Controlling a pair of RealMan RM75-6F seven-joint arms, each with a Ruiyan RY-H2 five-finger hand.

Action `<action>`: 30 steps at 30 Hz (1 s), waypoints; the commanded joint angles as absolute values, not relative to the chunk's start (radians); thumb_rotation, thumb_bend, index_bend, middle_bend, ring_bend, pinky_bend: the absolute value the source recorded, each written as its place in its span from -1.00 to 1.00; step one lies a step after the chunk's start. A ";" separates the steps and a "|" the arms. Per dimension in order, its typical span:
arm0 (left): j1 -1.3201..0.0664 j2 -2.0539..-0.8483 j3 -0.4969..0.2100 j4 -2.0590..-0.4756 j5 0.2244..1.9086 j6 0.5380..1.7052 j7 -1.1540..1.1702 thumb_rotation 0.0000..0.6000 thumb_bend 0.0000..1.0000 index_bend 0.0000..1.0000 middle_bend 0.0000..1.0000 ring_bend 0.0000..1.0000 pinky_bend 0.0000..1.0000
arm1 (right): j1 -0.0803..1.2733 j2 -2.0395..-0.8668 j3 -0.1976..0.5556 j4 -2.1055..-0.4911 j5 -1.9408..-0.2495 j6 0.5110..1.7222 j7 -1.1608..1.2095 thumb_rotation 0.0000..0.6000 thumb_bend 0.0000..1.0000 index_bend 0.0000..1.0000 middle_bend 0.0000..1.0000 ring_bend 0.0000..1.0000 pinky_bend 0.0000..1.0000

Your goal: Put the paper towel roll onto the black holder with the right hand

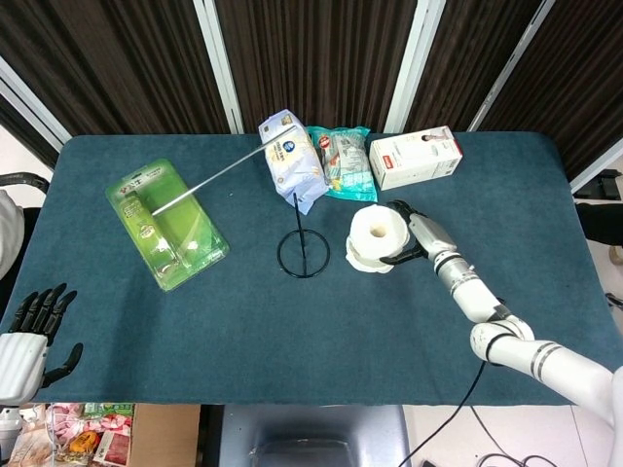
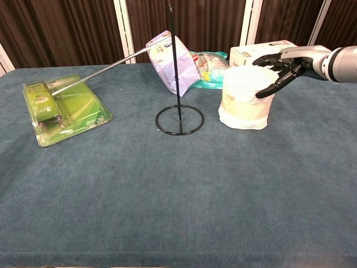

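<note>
My right hand was at the paper towel roll, fingers spread around its side. The roll stood upright on the tabletop, just right of the black holder.

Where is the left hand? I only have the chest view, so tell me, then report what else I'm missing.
Observer: The left hand sits off the table's near left corner, fingers apart, holding nothing.
Operator: Check the roll's core from above.
Observer: The paper towel roll stands upright and its centre hole is open and unobstructed.
Operator: Give me the right hand's wrap.
Observer: The right hand is against the roll's right side, with fingers reaching around its far side and its near side.
</note>
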State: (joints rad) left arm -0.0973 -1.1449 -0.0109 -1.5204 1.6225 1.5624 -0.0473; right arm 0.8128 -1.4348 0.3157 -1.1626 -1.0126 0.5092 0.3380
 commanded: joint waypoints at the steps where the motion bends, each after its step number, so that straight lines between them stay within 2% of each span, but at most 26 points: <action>1: -0.098 -1.145 -0.011 -1.520 1.622 1.561 -0.047 1.00 -0.17 -1.00 -1.00 -1.00 -0.90 | 0.824 -1.445 0.313 -1.156 -0.998 0.499 0.328 1.00 -0.69 -0.61 -0.62 -0.80 -0.99; 8: -0.096 -1.144 -0.011 -1.523 1.621 1.563 -0.045 1.00 -0.17 -1.00 -1.00 -1.00 -0.90 | 0.834 -1.481 0.313 -1.142 -0.975 0.549 0.288 1.00 -0.66 0.18 0.04 -0.06 -0.66; 10: -0.096 -1.144 -0.010 -1.523 1.623 1.564 -0.045 1.00 -0.17 -1.00 -1.00 -1.00 -0.90 | 0.833 -1.485 0.314 -1.142 -0.966 0.572 0.270 1.00 -0.60 0.38 0.20 0.11 -0.57; 12: -0.094 -1.141 -0.009 -1.526 1.627 1.569 -0.047 1.00 -0.17 -1.00 -1.00 -1.00 -0.90 | 0.824 -1.486 0.326 -1.158 -0.962 0.617 0.266 1.00 -0.57 0.50 0.30 0.21 -0.49; 16: -0.092 -1.139 -0.005 -1.527 1.632 1.571 -0.048 1.00 -0.17 -1.00 -1.00 -1.00 -0.90 | 0.785 -1.459 0.366 -1.229 -1.006 0.717 0.319 1.00 -0.54 0.56 0.34 0.25 -0.43; 22: -0.097 -1.147 -0.008 -1.521 1.634 1.568 -0.050 1.00 -0.17 -1.00 -1.00 -1.00 -0.90 | 0.723 -1.341 0.460 -1.428 -1.098 0.876 0.429 1.00 -0.54 0.56 0.34 0.25 -0.41; 30: -0.099 -1.148 -0.002 -1.526 1.645 1.568 -0.042 1.00 -0.17 -1.00 -1.00 -1.00 -0.91 | 0.719 -1.142 0.584 -1.749 -1.042 0.925 0.376 1.00 -0.54 0.55 0.34 0.25 -0.37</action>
State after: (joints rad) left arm -0.0986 -1.1480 -0.0020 -1.5254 1.6448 1.5678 -0.0423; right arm 0.7226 -1.2222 0.5234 -1.6433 -1.0722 0.8897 0.4117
